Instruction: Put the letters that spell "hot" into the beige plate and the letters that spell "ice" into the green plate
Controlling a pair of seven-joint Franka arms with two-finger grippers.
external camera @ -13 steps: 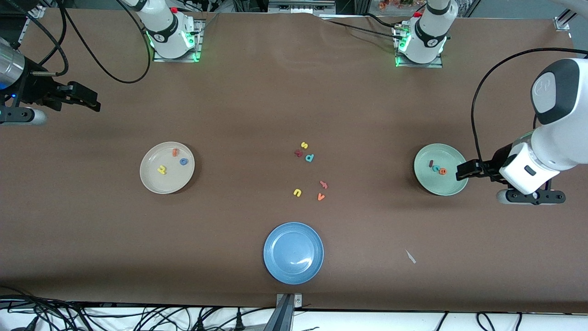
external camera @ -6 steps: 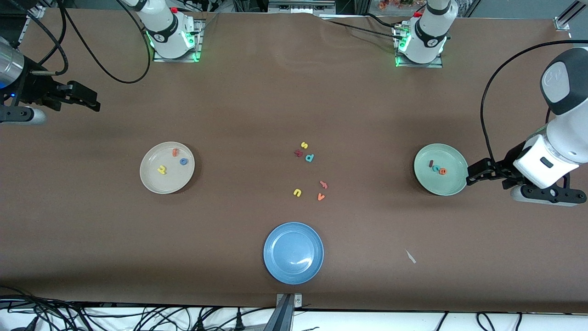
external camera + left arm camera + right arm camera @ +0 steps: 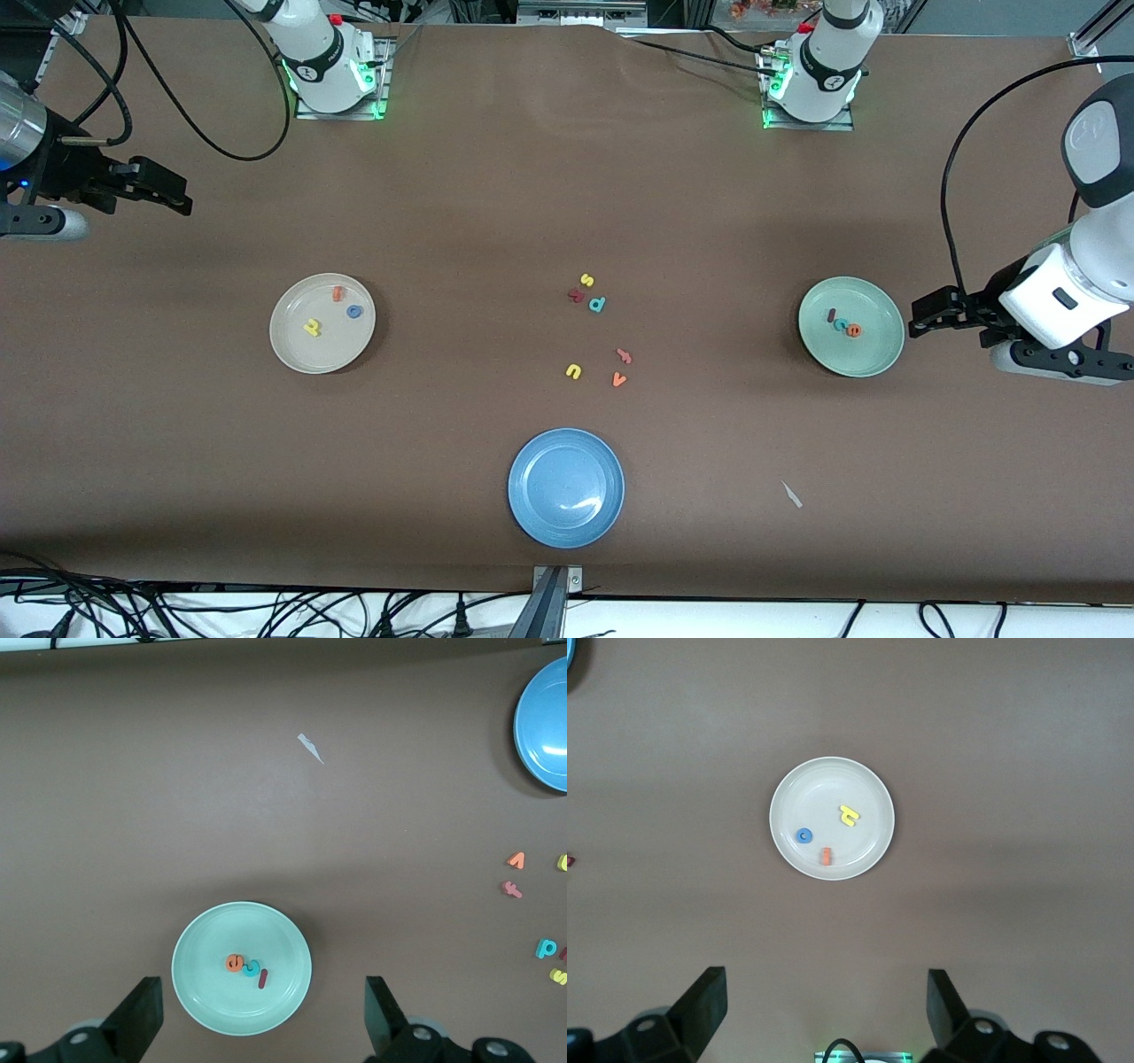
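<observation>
where 2 smooth round plates sit, 3 tiny letters fill each.

Table (image 3: 496, 204) covered in matt brown paper-like sheet, faintly wrinkled near the bases. 3 plates look smooth glazed: blue plate (image 3: 566, 487) glossy with a white glint at 5 o'clock of its middle, beige plate (image 3: 310, 354) and green plate (image 3: 864, 359) duller satin. Toy letters look matt, foam-like; arm shells glossy white plastic, gripper fingers (image 3: 137, 1019) matt black.
</observation>
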